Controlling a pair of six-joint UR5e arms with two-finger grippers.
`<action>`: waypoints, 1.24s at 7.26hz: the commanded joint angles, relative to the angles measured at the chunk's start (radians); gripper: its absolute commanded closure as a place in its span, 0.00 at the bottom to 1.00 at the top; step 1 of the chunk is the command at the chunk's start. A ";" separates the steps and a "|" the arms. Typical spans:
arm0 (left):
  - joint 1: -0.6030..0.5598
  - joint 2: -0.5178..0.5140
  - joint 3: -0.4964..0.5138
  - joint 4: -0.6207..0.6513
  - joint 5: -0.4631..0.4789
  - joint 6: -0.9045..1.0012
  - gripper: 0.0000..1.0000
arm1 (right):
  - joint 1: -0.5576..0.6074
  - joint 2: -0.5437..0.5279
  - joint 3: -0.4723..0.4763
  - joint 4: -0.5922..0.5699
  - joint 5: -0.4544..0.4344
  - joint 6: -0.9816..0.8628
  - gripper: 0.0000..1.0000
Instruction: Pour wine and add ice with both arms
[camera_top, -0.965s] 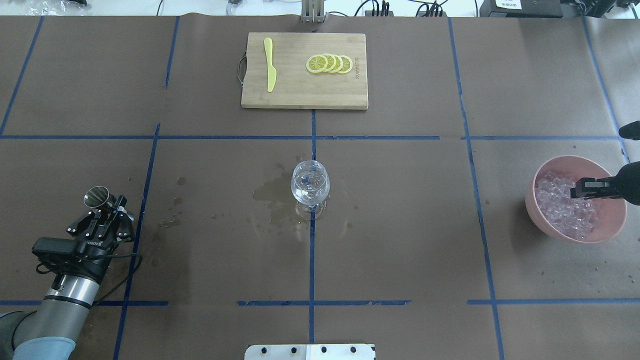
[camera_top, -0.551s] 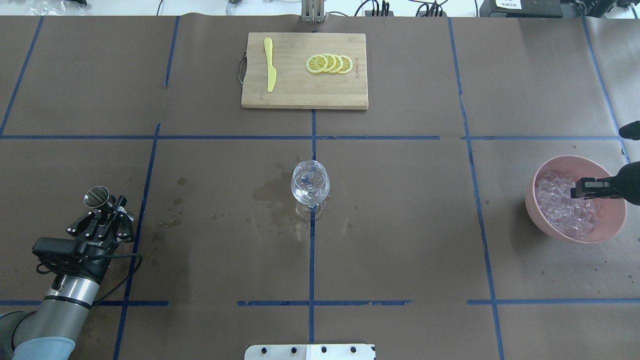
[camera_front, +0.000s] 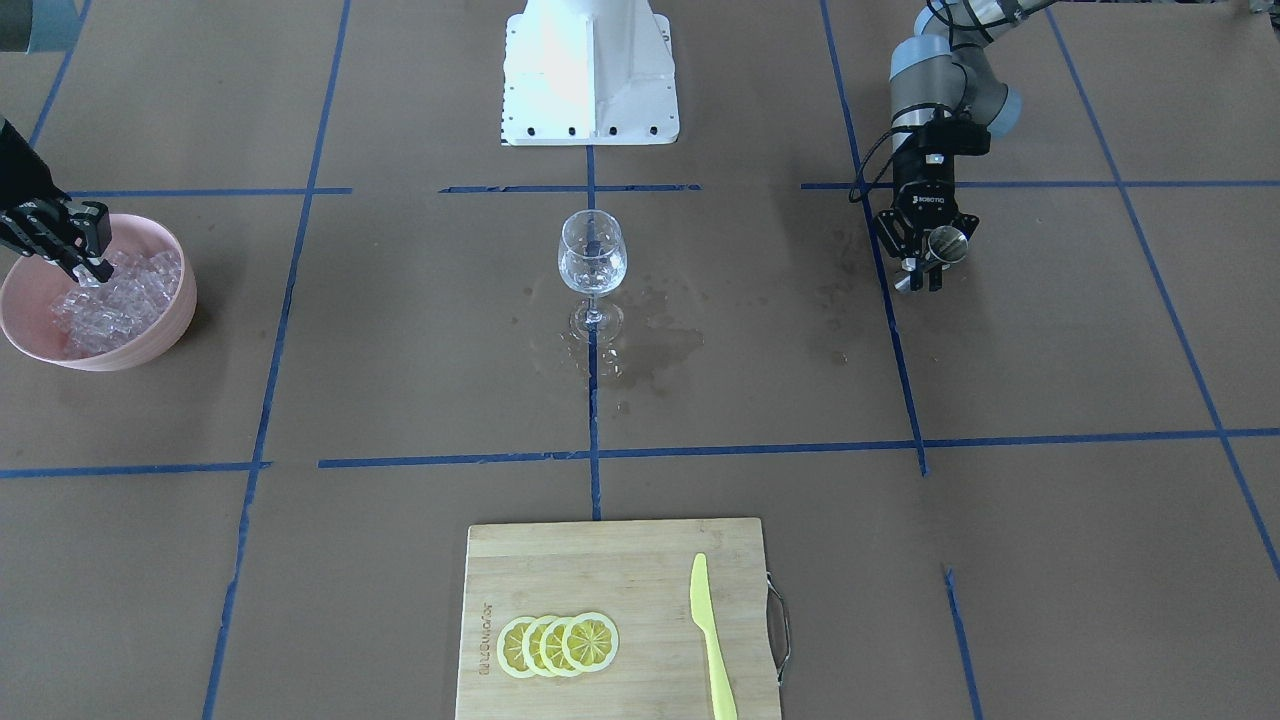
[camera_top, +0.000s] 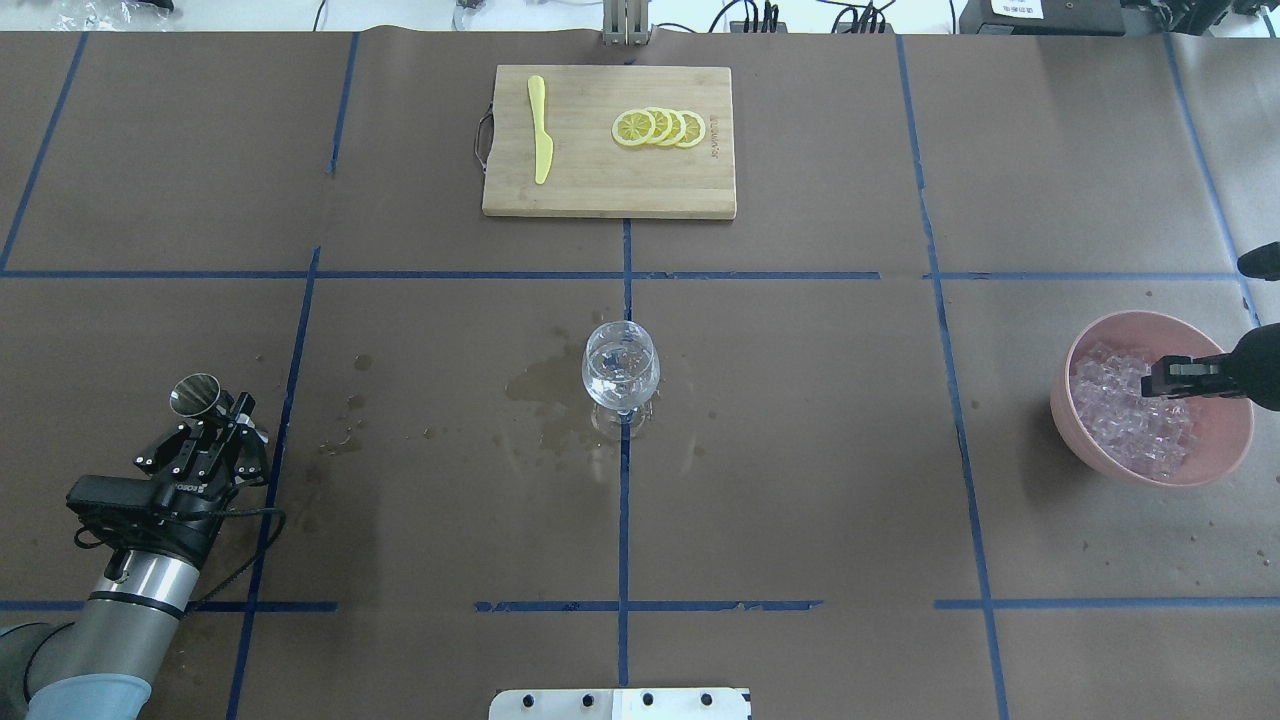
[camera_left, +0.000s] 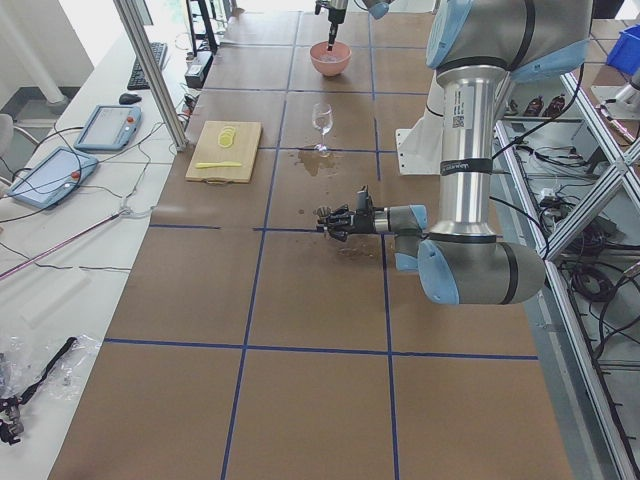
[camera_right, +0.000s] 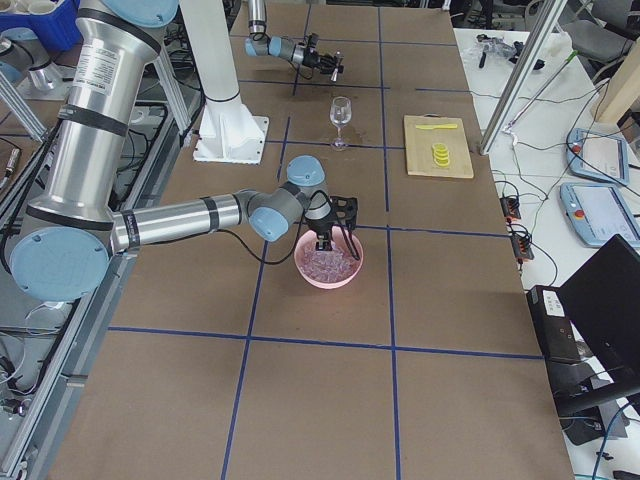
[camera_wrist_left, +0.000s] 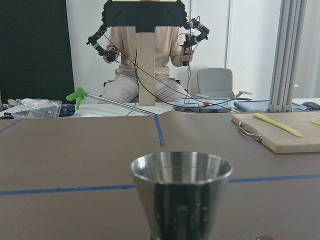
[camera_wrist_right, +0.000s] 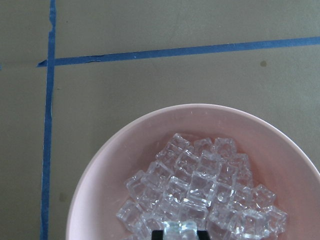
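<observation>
The wine (camera_top: 620, 364) seems poured into the centre glass (camera_top: 621, 385), ice (camera_top: 1130, 425) not yet; your left gripper (camera_top: 212, 413) is clutching the metal cup (camera_top: 196, 393) lower left, your right gripper (camera_top: 1150, 378) pinching an ice cube (camera_wrist_right: 180, 230) in the right-edge bowl (camera_top: 1062, 410).

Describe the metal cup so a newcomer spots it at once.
On the table, start at the wine glass in the middle, then look to the left gripper. It holds the metal cup upright: small, conical, shiny steel, where the glass is clear and stemmed.
</observation>
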 joint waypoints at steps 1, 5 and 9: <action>0.000 0.000 0.000 0.000 -0.002 0.001 0.76 | 0.000 0.000 0.001 0.000 0.000 0.001 1.00; -0.002 0.001 0.000 0.000 -0.003 0.001 0.68 | 0.000 0.005 0.006 0.008 0.003 0.001 1.00; 0.000 0.001 0.003 0.000 -0.003 0.001 0.67 | 0.000 0.014 0.090 0.009 0.021 0.004 1.00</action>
